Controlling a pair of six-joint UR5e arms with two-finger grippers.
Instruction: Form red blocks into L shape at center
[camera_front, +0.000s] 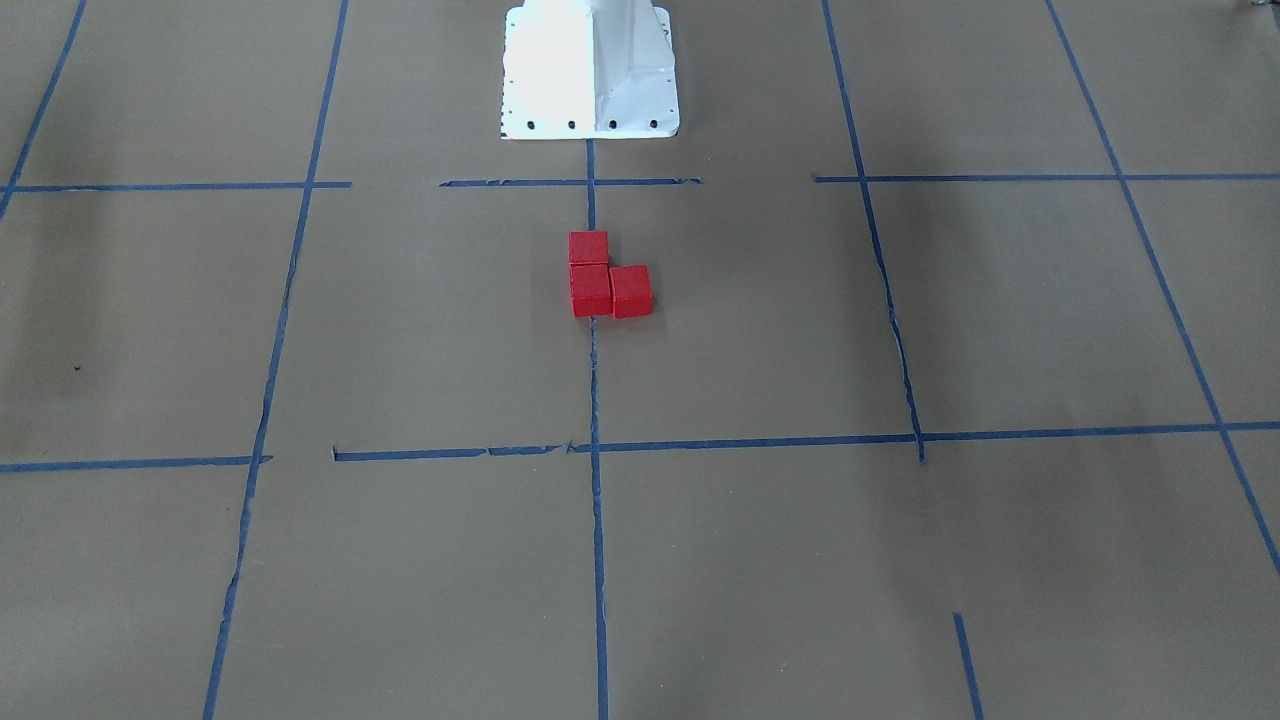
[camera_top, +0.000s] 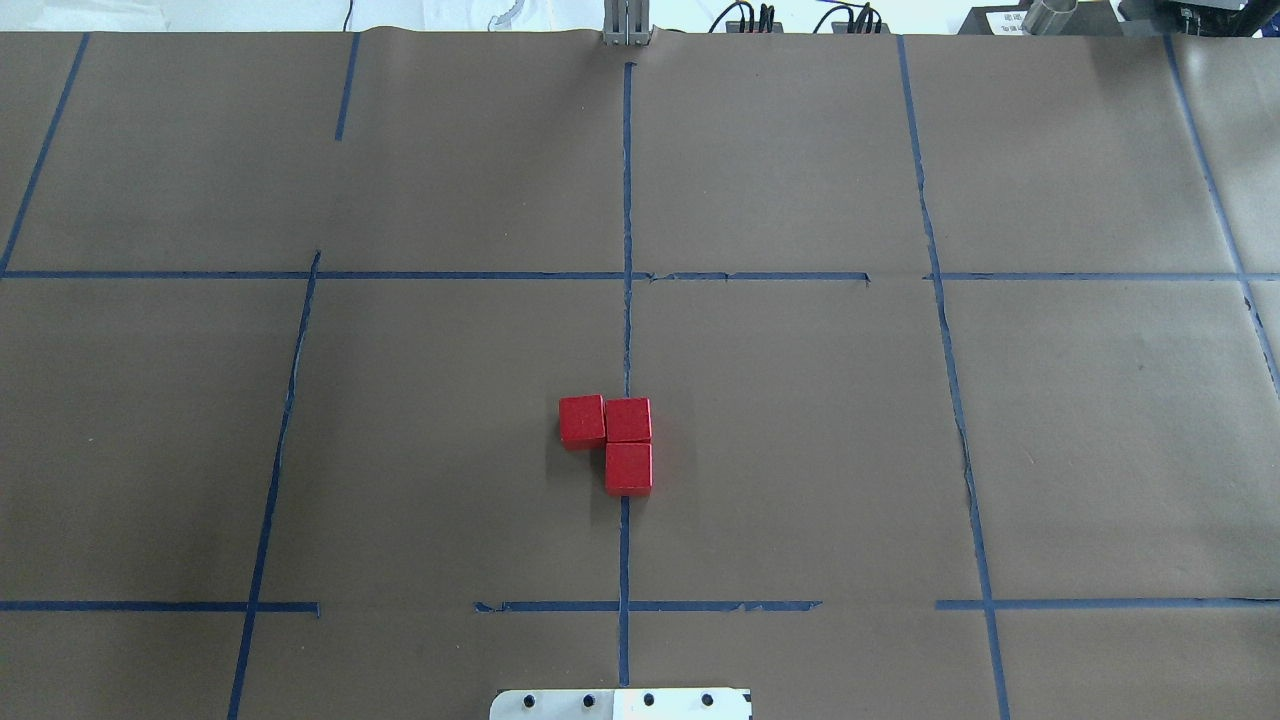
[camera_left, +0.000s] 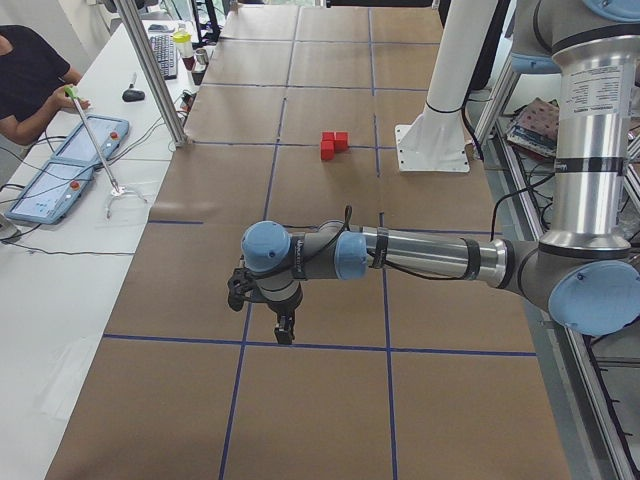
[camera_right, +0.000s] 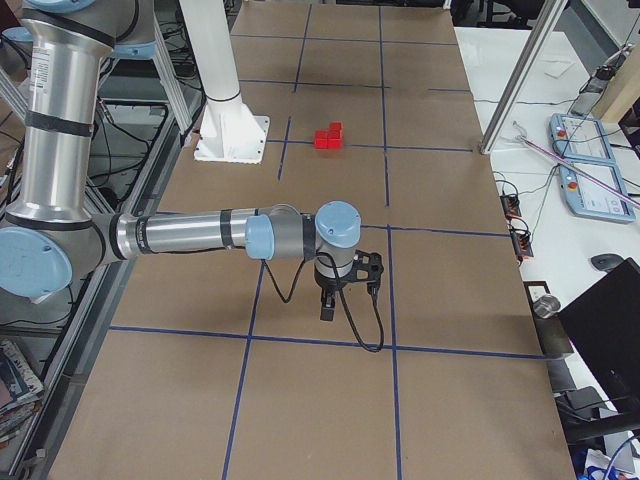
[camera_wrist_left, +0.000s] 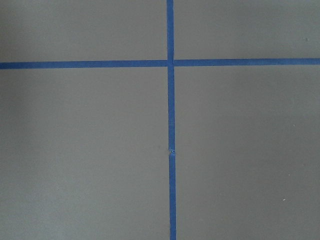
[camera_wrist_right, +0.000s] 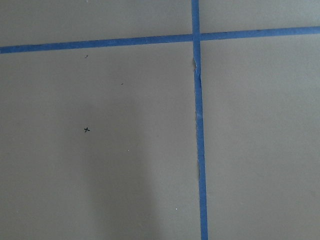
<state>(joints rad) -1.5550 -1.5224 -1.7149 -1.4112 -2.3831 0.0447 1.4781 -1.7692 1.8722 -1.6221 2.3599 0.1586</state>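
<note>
Three small red blocks sit touching in an L on the brown paper at the table's middle, on the centre tape line: the corner block (camera_top: 628, 420), one to its left (camera_top: 582, 421) and one nearer the robot (camera_top: 628, 469). They also show in the front view (camera_front: 590, 290), in the left view (camera_left: 333, 145) and in the right view (camera_right: 328, 137). My left gripper (camera_left: 285, 325) hangs low over the paper far from the blocks, seen only from the side, so I cannot tell its state. My right gripper (camera_right: 328, 305) is likewise far off, its state unclear. Both wrist views show only paper and tape.
The white robot base plate (camera_front: 590, 70) stands in front of the blocks, at the near edge. Blue tape lines (camera_top: 626, 200) grid the paper. A side table with teach pendants (camera_left: 75, 165), a metal post (camera_left: 160, 70) and an operator (camera_left: 25, 80) lies beyond the far edge.
</note>
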